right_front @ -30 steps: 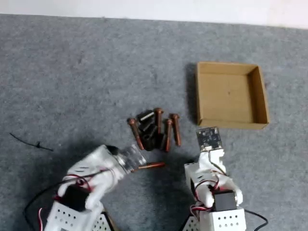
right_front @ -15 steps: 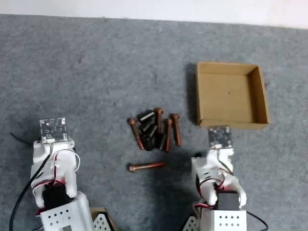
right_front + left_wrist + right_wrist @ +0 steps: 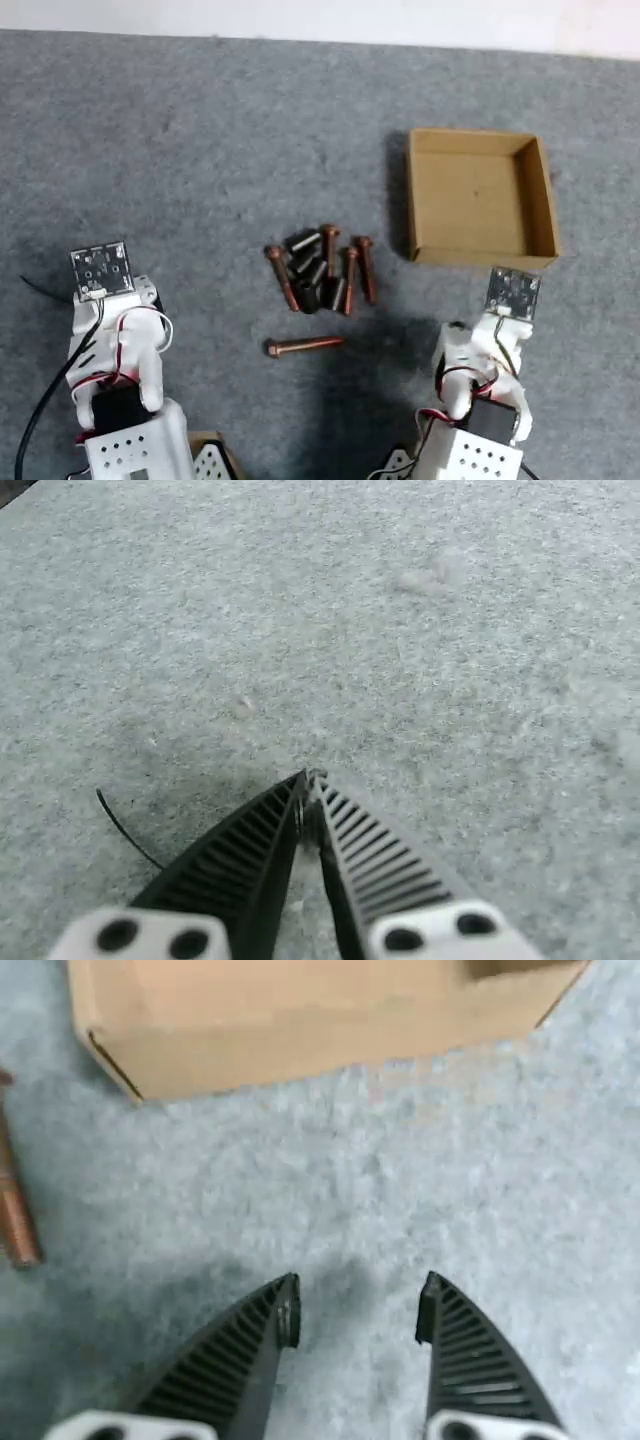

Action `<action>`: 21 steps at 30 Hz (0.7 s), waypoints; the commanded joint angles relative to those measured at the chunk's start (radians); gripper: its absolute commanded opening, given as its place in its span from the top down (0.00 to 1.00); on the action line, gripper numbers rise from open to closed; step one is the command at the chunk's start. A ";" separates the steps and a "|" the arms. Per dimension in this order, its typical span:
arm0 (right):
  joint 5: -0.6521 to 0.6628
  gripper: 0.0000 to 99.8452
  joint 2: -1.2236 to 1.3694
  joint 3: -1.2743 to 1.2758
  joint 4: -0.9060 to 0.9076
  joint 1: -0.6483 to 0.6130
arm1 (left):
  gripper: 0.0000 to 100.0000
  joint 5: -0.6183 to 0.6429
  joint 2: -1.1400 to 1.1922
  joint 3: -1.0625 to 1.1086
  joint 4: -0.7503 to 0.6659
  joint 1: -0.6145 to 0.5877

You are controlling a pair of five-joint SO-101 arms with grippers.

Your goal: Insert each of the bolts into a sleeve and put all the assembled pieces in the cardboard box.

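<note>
High view: grey carpeted tabletop point(image 3: 180, 150), pale wall point(image 3: 300, 15) along the top edge. Four bolts point(image 3: 329, 250) lie among dark sleeves point(image 3: 301, 243) at centre, a fifth bolt point(image 3: 303, 346) alone below them, one cardboard box point(image 3: 415, 200) upper right. Left wrist view: left claw point(image 3: 310, 780) closed over carpet. Right wrist view: right claw point(image 3: 355, 1310) partly open near the box.

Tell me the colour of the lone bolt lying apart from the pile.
The lone bolt is coppery brown; the high view shows it best.
</note>
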 commanded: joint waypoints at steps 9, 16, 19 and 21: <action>-0.025 0.81 0.414 -0.314 -0.153 -0.555 | 0.98 0.008 -0.008 -0.021 0.012 -0.068; -0.121 0.81 1.055 -0.751 -0.185 -0.733 | 0.98 0.006 -0.008 -0.013 0.012 -0.068; -0.178 0.81 1.299 -0.906 -0.185 -0.773 | 0.98 0.006 -0.008 -0.013 0.012 -0.068; -0.218 0.81 1.432 -0.983 -0.185 -0.782 | 0.98 0.005 -0.008 -0.013 0.012 -0.068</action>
